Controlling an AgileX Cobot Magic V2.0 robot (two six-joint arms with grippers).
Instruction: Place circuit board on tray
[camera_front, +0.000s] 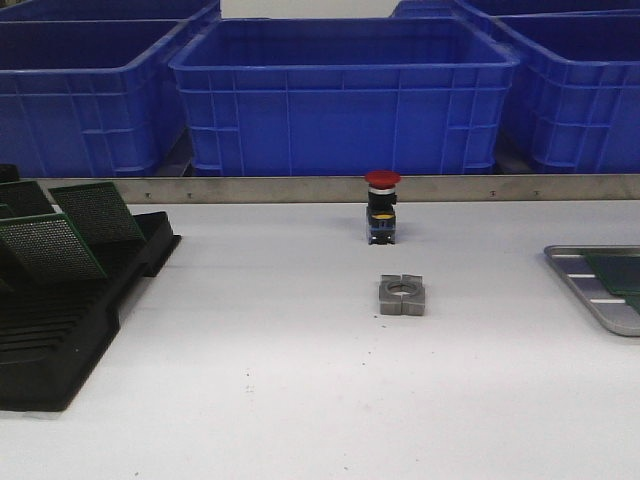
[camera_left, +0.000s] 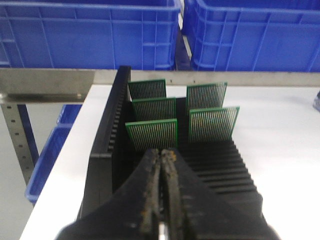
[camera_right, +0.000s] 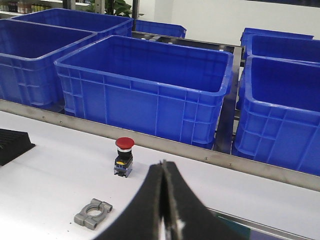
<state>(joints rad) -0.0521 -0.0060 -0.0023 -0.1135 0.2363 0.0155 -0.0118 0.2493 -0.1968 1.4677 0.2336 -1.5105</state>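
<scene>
Front camera first: the wide white table (camera_front: 300, 400) shows neither arm at all, just the black slotted plastic rack (camera_front: 70, 310) out at nine o'clock with green perforated circuit boards (camera_front: 50, 245) standing in it. Dead centre sits a small grey metal clamp block (camera_front: 402, 295), and at twelve o'clock from it a red-capped push button (camera_front: 382, 205). Over at three o'clock, the shallow silver-grey metal tray (camera_front: 580, 285) is cut by the frame edge, a dark green board (camera_front: 618, 270) already lying in it. Only the left wrist camera reveals the left gripper (camera_left: 161, 155), jaws pressed together on nothing, poised just before five upright boards. The right wrist view shows the right gripper (camera_right: 164, 170) likewise closed and empty, with large blue plastic crates (camera_right: 150, 80) behind.
</scene>
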